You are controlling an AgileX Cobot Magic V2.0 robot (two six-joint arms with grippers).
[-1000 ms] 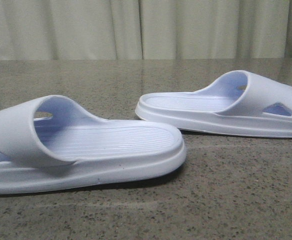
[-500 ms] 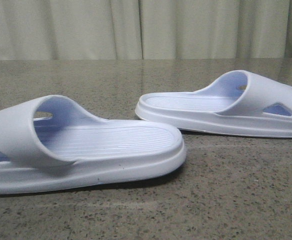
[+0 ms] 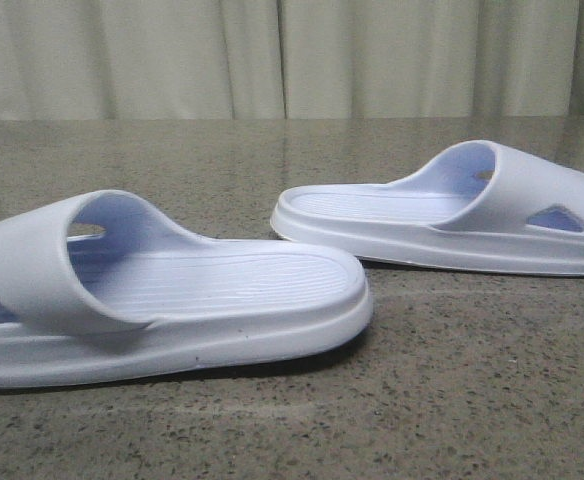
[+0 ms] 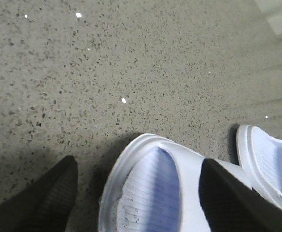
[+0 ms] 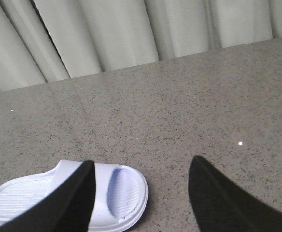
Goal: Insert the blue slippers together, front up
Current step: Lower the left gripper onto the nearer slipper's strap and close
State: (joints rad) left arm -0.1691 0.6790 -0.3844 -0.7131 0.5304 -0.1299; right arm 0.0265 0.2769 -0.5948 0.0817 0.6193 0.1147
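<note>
Near slipper (image 3: 172, 290): flat on the table (image 3: 472, 400), sole down, left of centre in the front view, heel end pointing right
Far slipper (image 3: 442, 215): flat on the table further back and to the right, heel end close to that of the near one, strap at its right end
Left gripper (image 4: 136, 198): fingers spread wide, astride the end of the near slipper, one finger (image 4: 49, 198) off its edge over bare table, the other (image 4: 232, 198) over the strap; holding nothing
Right gripper (image 5: 141, 198): fingers apart, nothing between them, far slipper lying off to one side and partly behind one finger; height above the table hard to judge
Task progress: probably not yet begun, pair unjoined and both lying flat
Risk, left side: closing on the soft strap alone could fold it and let the slipper swing or slip
Risk, right side: gripper not lined up with the far slipper, so a straight descent would likely land on bare table or nudge it
Risk, joining: opposite headings could bring the pair together mismatched
Containers: none seen; nothing holds either slipper
</note>
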